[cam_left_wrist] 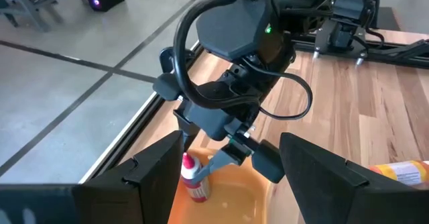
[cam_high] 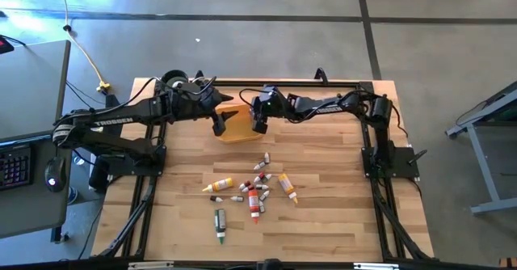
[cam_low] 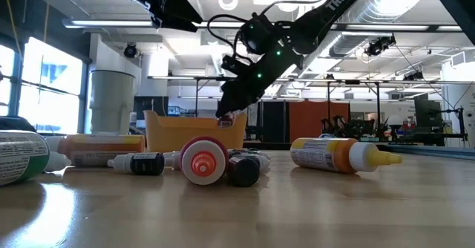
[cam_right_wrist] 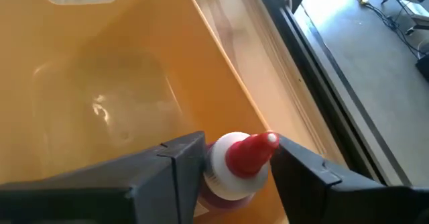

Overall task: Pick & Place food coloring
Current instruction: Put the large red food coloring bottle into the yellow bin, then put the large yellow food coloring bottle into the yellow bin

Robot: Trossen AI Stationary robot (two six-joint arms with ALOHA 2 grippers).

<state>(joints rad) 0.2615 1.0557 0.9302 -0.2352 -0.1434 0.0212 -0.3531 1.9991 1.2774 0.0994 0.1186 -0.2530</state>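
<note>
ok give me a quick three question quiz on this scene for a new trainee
1. True or false: the right gripper is over the orange tray with a red-capped bottle between its fingers.
2. Where is the left gripper? A) at the tray B) over the loose bottles C) off the table
3. Fill in: the other food coloring bottles lie on the ____.

Key: 1 true; 2 A; 3 table
</note>
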